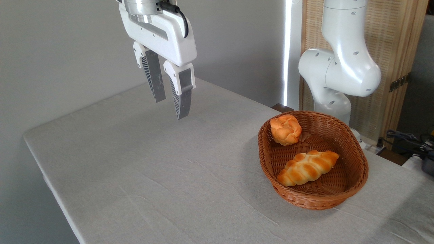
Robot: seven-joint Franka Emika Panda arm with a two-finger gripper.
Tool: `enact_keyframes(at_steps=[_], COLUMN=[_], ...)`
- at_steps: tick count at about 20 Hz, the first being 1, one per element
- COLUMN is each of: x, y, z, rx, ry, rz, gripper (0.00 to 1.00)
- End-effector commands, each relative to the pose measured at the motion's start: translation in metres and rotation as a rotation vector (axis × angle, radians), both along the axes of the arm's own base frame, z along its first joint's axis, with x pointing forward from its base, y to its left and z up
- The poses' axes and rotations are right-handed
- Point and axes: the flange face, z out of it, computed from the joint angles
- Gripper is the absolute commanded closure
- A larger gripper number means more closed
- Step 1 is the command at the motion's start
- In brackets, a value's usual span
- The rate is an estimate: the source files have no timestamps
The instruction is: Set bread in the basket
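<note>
Grey cloth-covered tabletop [152, 176] fills most of the view, bare directly under the gripper. White jointed robot arm [339, 67] stands at the far right edge of the tabletop, well to the right of the gripper, in front of a light wooden slatted screen [396, 51].

Oval reddish-brown woven wicker basket [352, 189] sits on the tabletop, well apart from the gripper, lower and to its right.

White gripper with grey ribbed fingers [171, 105] hangs high over the upper-left part of the tabletop, fingers pointing down, tips clear of the cloth. Jaws fully open, nothing between them, holding nothing.

Long braided golden-orange bread loaf [308, 168] lies inside the basket, on its floor in the near half, angled with one tapered end toward the near-left wall and the other up-right. It is far from the gripper, down and right of it.

Small round knotted orange bun [285, 129] is also in the basket, at the far-left end against the wall, closer to the gripper than the loaf, apart from the loaf.

Cables and some dark gear [410, 142] at the far right edge, details unclear.
</note>
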Motion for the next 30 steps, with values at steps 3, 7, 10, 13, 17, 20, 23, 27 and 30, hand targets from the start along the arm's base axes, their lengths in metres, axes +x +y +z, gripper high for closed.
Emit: enact_keyframes(at_steps=[3, 7, 10, 13, 17, 20, 23, 27, 30], x=[0.003, 0.002, 0.002, 0.001, 0.0, -0.001, -0.002, -0.001, 0.002], y=[-0.002, -0.003, -0.003, -0.002, 0.003, 0.003, 0.001, 0.009, 0.012], z=[-0.008, -0.014, -0.013, -0.013, -0.01, -0.01, -0.009, -0.008, -0.01], rx=[0.029, 0.091, 0.093, 0.093, 0.092, 0.093, 0.092, 0.091, 0.09], ry=[-0.015, 0.007, 0.006, 0.005, 0.002, 0.005, 0.003, -0.001, -0.008], rz=[0.007, 0.033, 0.033, 0.04, 0.049, 0.049, 0.044, 0.054, 0.054], gripper=[0.0, 0.0, 0.0, 0.0, 0.0, 0.0, 0.0, 0.0, 0.0])
